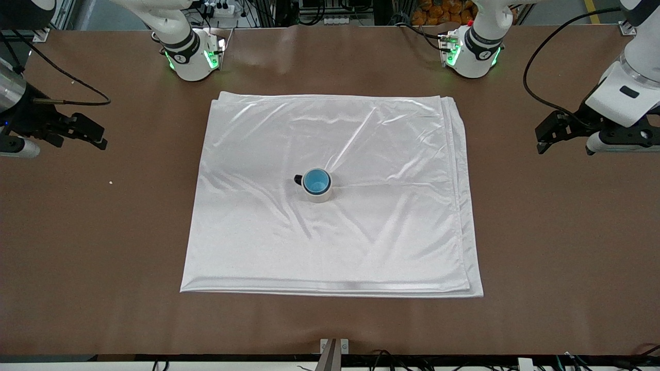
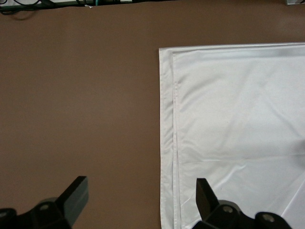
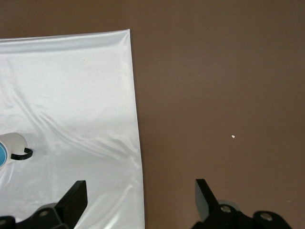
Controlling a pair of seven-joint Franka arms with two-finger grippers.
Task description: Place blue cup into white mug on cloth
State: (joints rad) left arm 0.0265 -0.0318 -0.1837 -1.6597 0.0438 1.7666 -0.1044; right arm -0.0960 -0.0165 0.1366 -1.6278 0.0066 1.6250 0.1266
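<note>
Brown table [image 1: 103, 247] lying bare around the middle, a tiny white speck [image 1: 110, 182] sitting on it toward the right arm's end, cables [image 1: 67, 77] trailing along its edges

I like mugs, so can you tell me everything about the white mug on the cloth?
The white mug is off-white and round, with a small dark handle pointing toward the right arm's end of the table. It stands upright near the middle of the shiny white cloth. The blue cup sits inside it, filling its mouth. No gripper touches it.

Left gripper [image 1: 541, 141] over table edge at left arm's end, fingers [image 2: 76, 193] spread wide. Right gripper [image 1: 100, 138] over table edge at right arm's end, fingers [image 3: 76, 198] spread wide.
</note>
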